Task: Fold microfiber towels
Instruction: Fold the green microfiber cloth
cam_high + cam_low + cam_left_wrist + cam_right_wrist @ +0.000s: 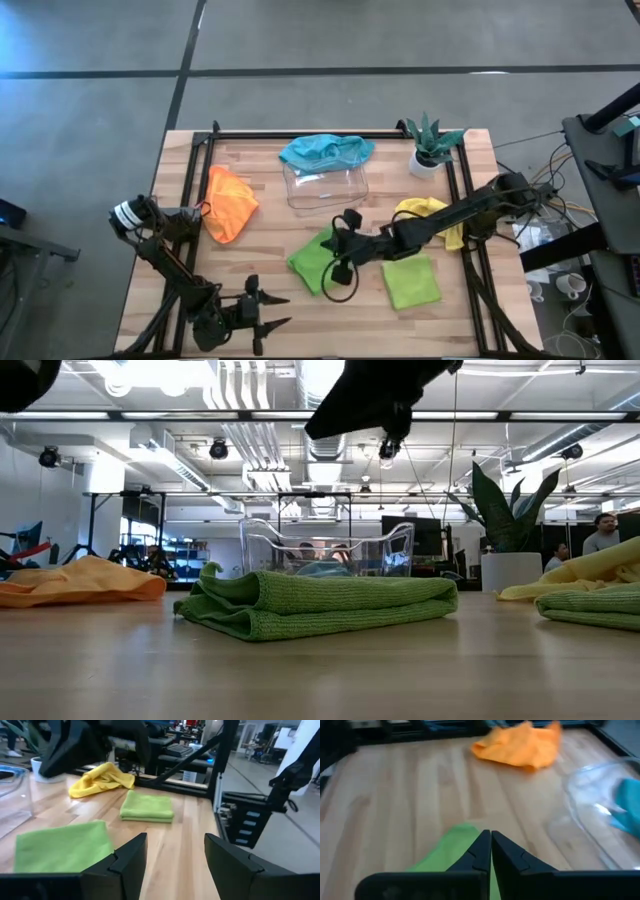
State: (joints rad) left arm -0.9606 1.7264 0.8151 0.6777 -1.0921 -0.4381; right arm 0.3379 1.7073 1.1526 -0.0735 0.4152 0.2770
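Right gripper [490, 851] hangs above the middle lime green microfiber towel [312, 258], fingers pressed together with nothing between them; in the right wrist view the tips meet and green cloth lies below and just ahead of them. From the low view that towel [318, 603] sits already doubled over on the wooden table [270, 220], edges roughly stacked, so we judge this one close to done.

Left gripper [175, 857] waits by the near edge of the table, just left of centre, jaws standing well apart, empty. Straight ahead of its fingers lies the second lime green towel, folded into a neat square [147, 806], and beyond that the crumpled yellow towel [101, 779].

The crumpled orange towel [518, 745] lies well ahead of the right jaws, near the table's left rail. The teal blue towel [326, 150] is draped on the far rim of the clear plastic tray [325, 186], off to the side of the right jaws.

Handling, our read:
- light, limp, no stiffness, sags and bunches when lifted
- nap grips the wood, so dragging should work; it also clings to itself
- not fragile
- pinch a single corner or hem edge, not the bunched centre; on the orange towel, take an outer corner.
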